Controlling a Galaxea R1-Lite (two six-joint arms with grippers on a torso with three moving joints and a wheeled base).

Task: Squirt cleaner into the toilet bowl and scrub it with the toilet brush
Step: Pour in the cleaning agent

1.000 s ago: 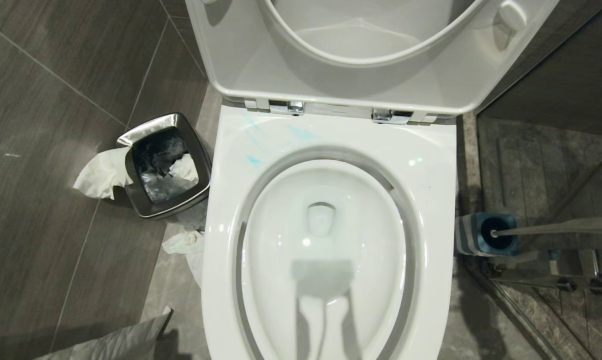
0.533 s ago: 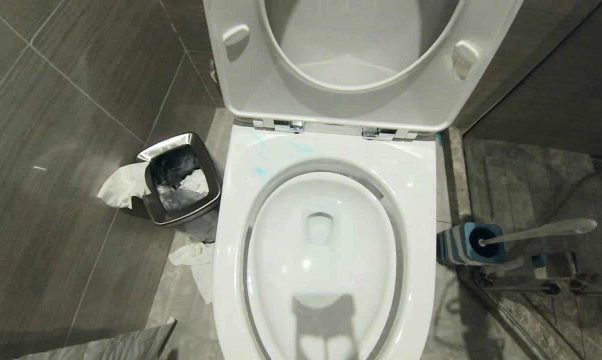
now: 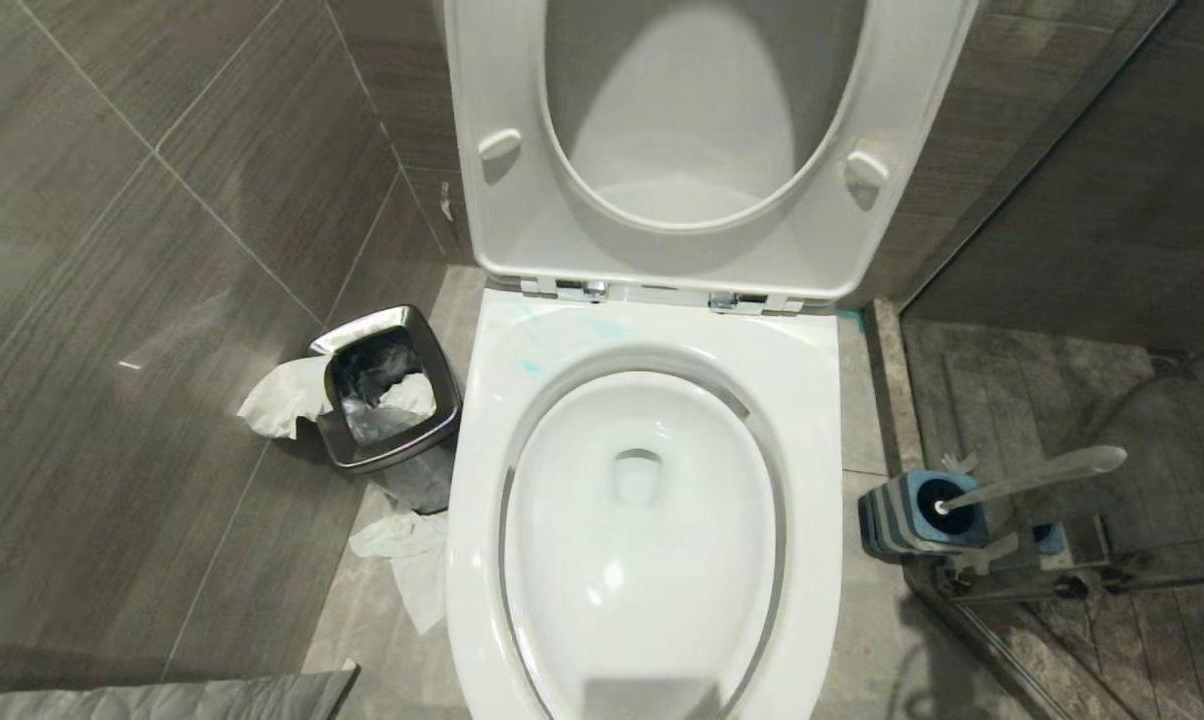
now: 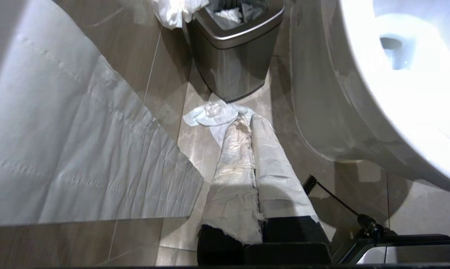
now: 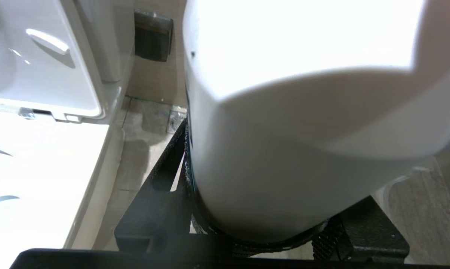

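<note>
1. The right gripper (image 5: pixel 262 239), low in the right wrist view, has its black jaws held partway apart by a broad white bottle (image 5: pixel 284 149), gripped at the base; it fills most of that frame. It looks like the cleaner's bottle, though no label shows.
2. The left gripper (image 4: pixel 253 123) is closed on nothing, its wrapped fingers (image 4: pixel 234 164) pressed together above the floor tiles.
3. The toilet bowl (image 3: pixel 642 530) sits centre in the head view, lid raised; faint teal cleaner (image 3: pixel 532 365) marks the rim's upper left.
4. The toilet brush (image 3: pixel 1032 475) stands in its holder (image 3: pixel 912 515) at the right.
5. To squirt well, I judge the nozzle should tip over the bowl, under the rim, not onto the seat ledge.
</note>
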